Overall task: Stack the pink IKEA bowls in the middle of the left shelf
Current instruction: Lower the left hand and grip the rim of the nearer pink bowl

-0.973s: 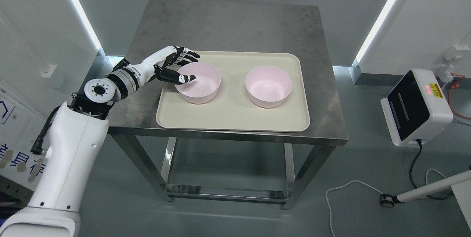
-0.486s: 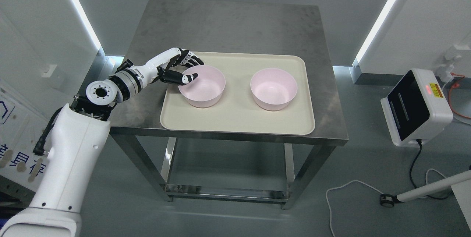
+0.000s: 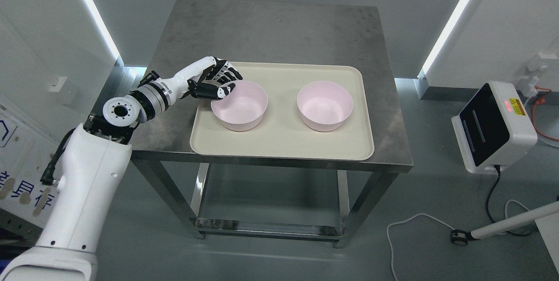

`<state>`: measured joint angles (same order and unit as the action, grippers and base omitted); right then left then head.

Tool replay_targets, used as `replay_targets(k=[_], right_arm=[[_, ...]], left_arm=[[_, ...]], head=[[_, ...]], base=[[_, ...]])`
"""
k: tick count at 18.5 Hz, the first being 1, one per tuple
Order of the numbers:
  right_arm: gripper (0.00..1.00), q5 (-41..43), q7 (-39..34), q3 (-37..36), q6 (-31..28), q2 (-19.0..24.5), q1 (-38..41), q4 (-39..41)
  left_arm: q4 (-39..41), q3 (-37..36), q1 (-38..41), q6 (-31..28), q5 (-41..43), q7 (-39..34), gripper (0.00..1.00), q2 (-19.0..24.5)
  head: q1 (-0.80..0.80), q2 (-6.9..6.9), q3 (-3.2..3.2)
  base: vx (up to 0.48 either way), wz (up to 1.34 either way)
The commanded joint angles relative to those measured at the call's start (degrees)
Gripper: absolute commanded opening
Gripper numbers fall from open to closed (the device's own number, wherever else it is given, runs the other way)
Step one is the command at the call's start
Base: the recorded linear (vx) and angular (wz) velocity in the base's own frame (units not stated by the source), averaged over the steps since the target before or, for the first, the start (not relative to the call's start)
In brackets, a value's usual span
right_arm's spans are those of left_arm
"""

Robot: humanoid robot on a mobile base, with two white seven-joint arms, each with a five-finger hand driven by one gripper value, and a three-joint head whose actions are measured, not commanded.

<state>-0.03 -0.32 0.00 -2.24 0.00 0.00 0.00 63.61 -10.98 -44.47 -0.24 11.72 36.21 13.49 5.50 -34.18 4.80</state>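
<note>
Head view: left arm enters at lower left, elbow bent, forearm reaching over the table's [image 3: 279,28] left edge.
Left hand [image 3: 214,82]: at the left rim of the left pink bowl [image 3: 239,106], palm turned right.
Fingers [image 3: 229,73]: curled about the rim, thumb inside the bowl, the rest outside; it appears pinched.
Right pink bowl [image 3: 325,106]: upright, apart from the left one, on the same tray [image 3: 279,145].
Tray edges: front edge near the table's front edge.
Open room: bare table behind the tray; a gap between the bowls.
</note>
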Motion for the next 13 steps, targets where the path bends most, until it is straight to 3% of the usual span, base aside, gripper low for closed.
replay_targets(k=[1, 5, 9, 13], right_arm=[[1.0, 0.03, -0.04, -0.7, 0.22, -1.0, 1.67, 1.93], [1.0, 0.03, -0.04, -0.7, 0.31, -1.0, 1.67, 1.93], [1.0, 0.03, -0.04, -0.62, 0.31, -1.0, 1.67, 1.93], [1.0, 0.03, -0.04, -0.62, 0.31, -1.0, 1.67, 1.93]], left_arm=[[-0.15, 1.75, 0.0, 2.79, -0.03, 0.0, 0.0, -0.21], [0.28, 2.98, -0.53, 2.79, -0.2, 0.35, 0.0, -0.91], [4.49, 4.65, -1.14, 2.18, -0.29, 3.07, 0.0, -6.0], [8.2, -0.86, -5.26, 1.91, -0.11, 3.16, 0.0, -12.49]], head=[[0.0, 0.0, 0.0], [0.0, 0.0, 0.0], [0.0, 0.0, 0.0], [0.0, 0.0, 0.0]], base=[[0.0, 0.0], [0.0, 0.0], [0.0, 0.0], [0.0, 0.0]])
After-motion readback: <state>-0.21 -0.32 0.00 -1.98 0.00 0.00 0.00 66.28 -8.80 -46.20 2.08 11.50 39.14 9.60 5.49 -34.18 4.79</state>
